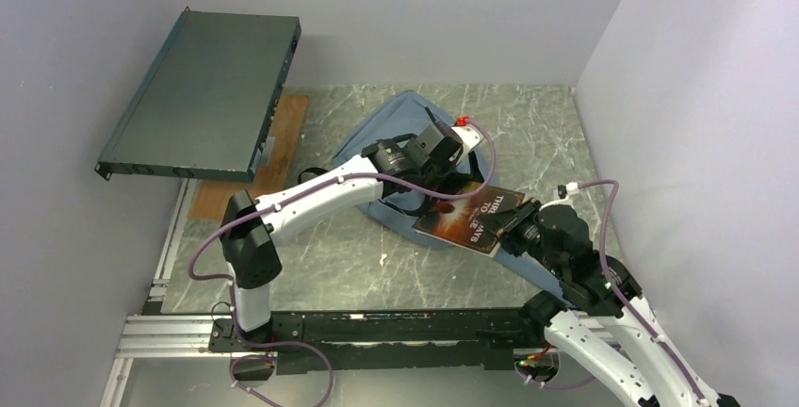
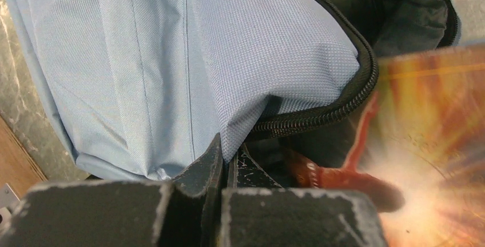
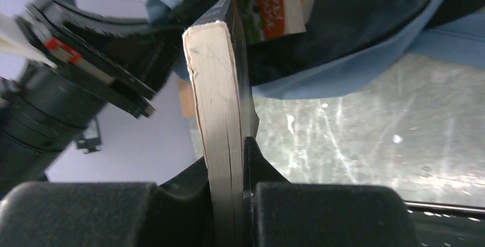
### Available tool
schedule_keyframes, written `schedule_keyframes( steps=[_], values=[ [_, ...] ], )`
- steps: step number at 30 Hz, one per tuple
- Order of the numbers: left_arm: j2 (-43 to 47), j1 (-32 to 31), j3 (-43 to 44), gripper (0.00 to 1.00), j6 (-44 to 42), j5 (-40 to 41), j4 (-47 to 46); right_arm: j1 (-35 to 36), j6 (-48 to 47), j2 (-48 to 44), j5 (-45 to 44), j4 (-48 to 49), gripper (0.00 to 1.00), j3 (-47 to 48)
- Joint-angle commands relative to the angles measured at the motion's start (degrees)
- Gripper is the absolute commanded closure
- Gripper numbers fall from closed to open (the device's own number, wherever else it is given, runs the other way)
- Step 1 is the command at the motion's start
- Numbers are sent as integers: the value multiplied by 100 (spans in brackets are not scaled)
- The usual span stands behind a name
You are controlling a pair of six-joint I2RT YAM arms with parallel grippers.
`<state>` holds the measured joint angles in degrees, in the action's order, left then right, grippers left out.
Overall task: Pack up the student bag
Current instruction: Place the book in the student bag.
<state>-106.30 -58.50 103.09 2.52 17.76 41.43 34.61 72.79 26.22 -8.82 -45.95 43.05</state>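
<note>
Holding the mouth open w/ our left pincer (image 2: 224, 154), we have its jaws pressed together on the fabric lip of the student bag (image 1: 400, 117), right by the dark zipper (image 2: 343, 107). The bag lies mid-bench (image 1: 358, 261), mouth turned toward our right arm. Our right pincer (image 3: 245, 164) pinches a paperback (image 3: 216, 87) by its near end, edge-on in the wrist view. The far end reaches the bag's mouth, but most of the cover shows outside in the top view, so we judge it not yet in. An orange-spined book (image 3: 274, 4) sits inside, so packing looks partway done. What's left, as we judge: push the paperback fully in, release it, drop the lip, prob. zip up. We can't tell whether more items wait to go in.
</note>
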Motion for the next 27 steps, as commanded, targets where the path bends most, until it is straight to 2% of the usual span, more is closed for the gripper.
schedule_keyframes(
  steps=[1,6,11,14,16,18,20,23,27],
  values=[
    [641,-56,-54,100,-182,-424,-187,11,934,102,-224,1374,100,85],
    [898,-56,-282,100,-182,-567,-249,-42,1200,225,-693,1963,100,-287],
    [945,-56,-229,100,-183,-703,-190,-381,1116,583,-598,2764,100,-779],
    [937,-57,-157,100,-152,-876,-205,-827,1384,841,363,4353,100,-1574],
    [915,-56,-112,100,-130,-971,-198,-863,1423,1234,654,5734,100,-2039],
    [893,-56,-72,100,-141,-998,-139,-801,1137,1747,826,6540,100,-2125],
    [890,-56,-103,100,-181,-959,-116,-547,809,2250,441,7093,100,-2191],
    [887,-56,-172,100,-362,-793,-109,129,690,2766,-1038,7983,100,-2633],
    [892,-56,-246,100,-344,-751,-137,766,933,3697,-2185,8178,81,-2663]
  ],
)
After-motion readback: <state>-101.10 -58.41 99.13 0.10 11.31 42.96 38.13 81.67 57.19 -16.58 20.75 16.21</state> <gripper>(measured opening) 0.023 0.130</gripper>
